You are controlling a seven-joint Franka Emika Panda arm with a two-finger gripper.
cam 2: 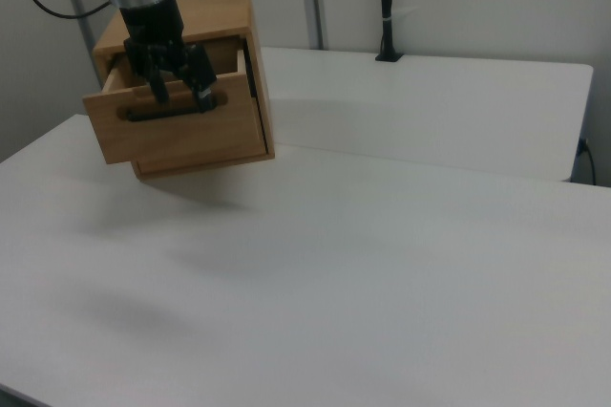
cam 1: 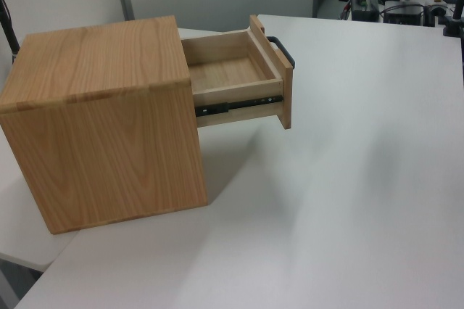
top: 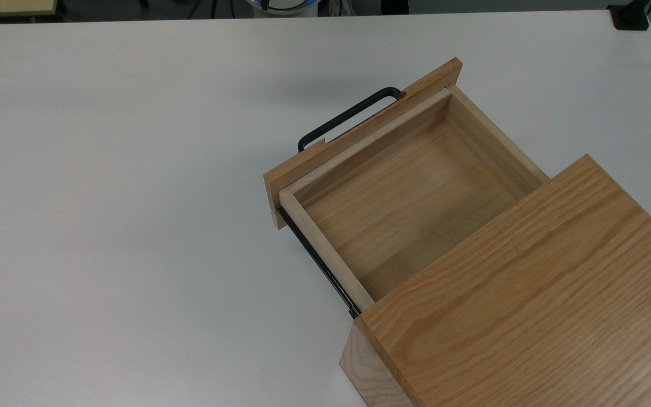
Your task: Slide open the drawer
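Drawer (top view): the drawer point(top: 404, 198) is seen drawn well out of the oak casing point(top: 529, 294) on the white table point(top: 133, 198); its tray is empty.
Handle (top view): the black U-shaped handle point(top: 348, 116) is seen bare, with nothing clamped on it.
Rail (top view): a black side rail point(top: 317, 260) is exposed along the tray's flank.
Drawer (left view): the drawer point(cam 1: 232, 77) is held above the table by the casing point(cam 1: 101, 120), with the rail point(cam 1: 239, 104) extended.
Long axis (left view): the handle point(cam 1: 284, 49) is laid level across the front panel.
Pincer (right view): the pincer point(cam 2: 182, 96) is pointed downward, its fingers point(cam 2: 158, 90) spread apart and nothing held between them.
Key relation (right view): the drawer point(cam 2: 181, 139) lies behind and just below the pincer, the handle point(cam 2: 143, 114) under the fingertips; contact cannot be told.
Judgement: the sliding is judged largely done, so a withdrawal clear of the handle is probably all that is called for.
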